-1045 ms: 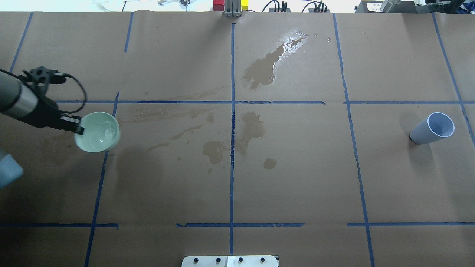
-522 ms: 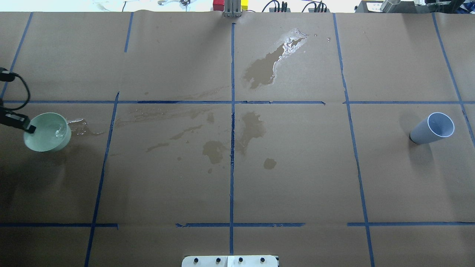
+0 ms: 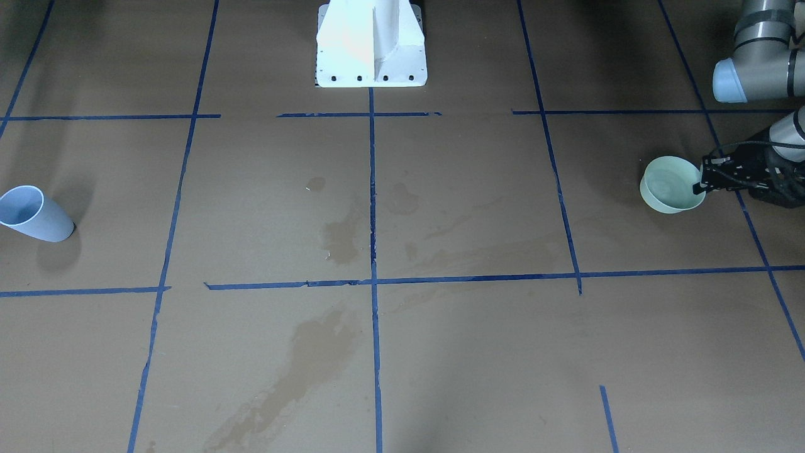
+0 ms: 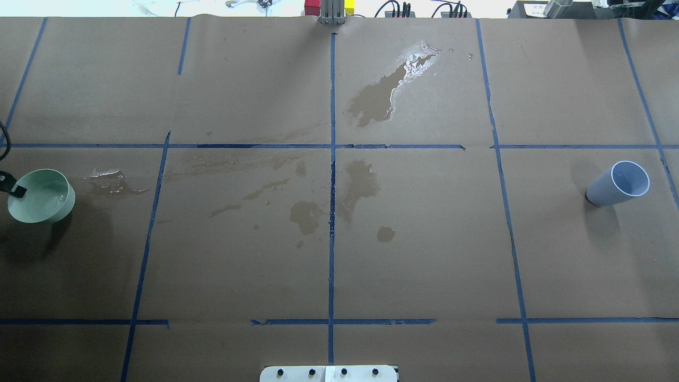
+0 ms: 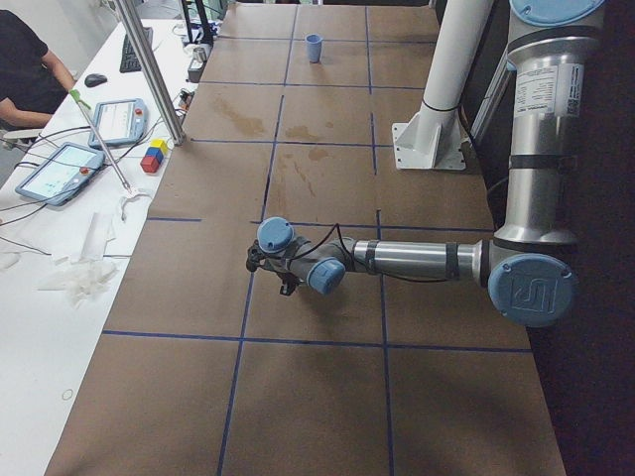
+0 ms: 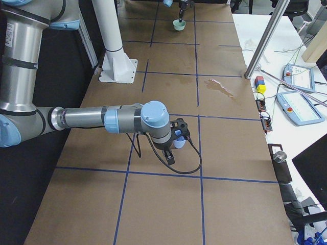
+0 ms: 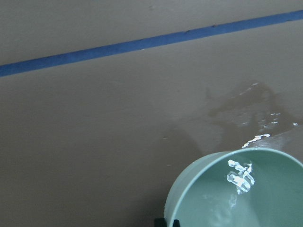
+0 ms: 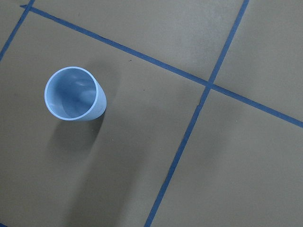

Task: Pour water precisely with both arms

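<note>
Water (image 7: 239, 176) glints in the green bowl (image 3: 668, 186), its rim pinched by the left gripper (image 3: 699, 184), apparently airborne. Whether the right gripper (image 6: 166, 150) is clenched, I cannot tell.

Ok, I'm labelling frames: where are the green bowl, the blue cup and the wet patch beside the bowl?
green bowl (image 4: 58, 212): overhead view, outer wall.
blue cup (image 4: 604, 193): overhead view, side wall.
wet patch (image 4: 114, 182): overhead view, its middle.
</note>
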Tool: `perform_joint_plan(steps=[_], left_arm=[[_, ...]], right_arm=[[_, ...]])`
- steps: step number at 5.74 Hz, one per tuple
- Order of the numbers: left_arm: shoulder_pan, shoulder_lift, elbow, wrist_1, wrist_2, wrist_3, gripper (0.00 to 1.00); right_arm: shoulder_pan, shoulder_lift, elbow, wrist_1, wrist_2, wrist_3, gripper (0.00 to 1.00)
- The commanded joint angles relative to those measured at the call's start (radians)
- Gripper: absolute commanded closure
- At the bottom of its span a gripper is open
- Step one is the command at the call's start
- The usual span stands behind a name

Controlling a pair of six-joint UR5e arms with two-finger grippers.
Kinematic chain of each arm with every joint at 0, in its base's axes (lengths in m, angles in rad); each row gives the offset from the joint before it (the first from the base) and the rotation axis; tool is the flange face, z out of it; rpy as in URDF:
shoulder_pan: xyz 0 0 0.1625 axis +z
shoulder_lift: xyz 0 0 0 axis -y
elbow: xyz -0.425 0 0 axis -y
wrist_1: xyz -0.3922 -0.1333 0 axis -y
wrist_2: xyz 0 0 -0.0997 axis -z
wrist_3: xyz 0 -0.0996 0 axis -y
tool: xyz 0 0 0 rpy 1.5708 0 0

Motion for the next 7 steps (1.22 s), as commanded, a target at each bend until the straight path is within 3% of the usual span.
perform_joint_plan(steps=[1, 4, 5, 7], left_arm=[[0.001, -0.009, 0.036, -0.056, -0.001, -0.041, 1.0], [0.006, -0.01, 0.045, -0.054, 0.001, -0.043, 0.95], [0.007, -0.014, 0.056, -0.054, 0.002, -0.041, 0.86], [0.007, -0.02, 0.064, -0.056, -0.001, -0.043, 0.48]], right_arm=[[0.0, 0.001, 0.0, 0.0, 0.0, 0.0, 0.0], [0.0, 0.003, 0.0, 0.0, -0.002, 0.001, 0.0], [0.0, 0.004, 0.0, 0.0, -0.002, 0.001, 0.0], [0.0, 0.006, 0.0, 0.0, -0.002, 0.001, 0.0]])
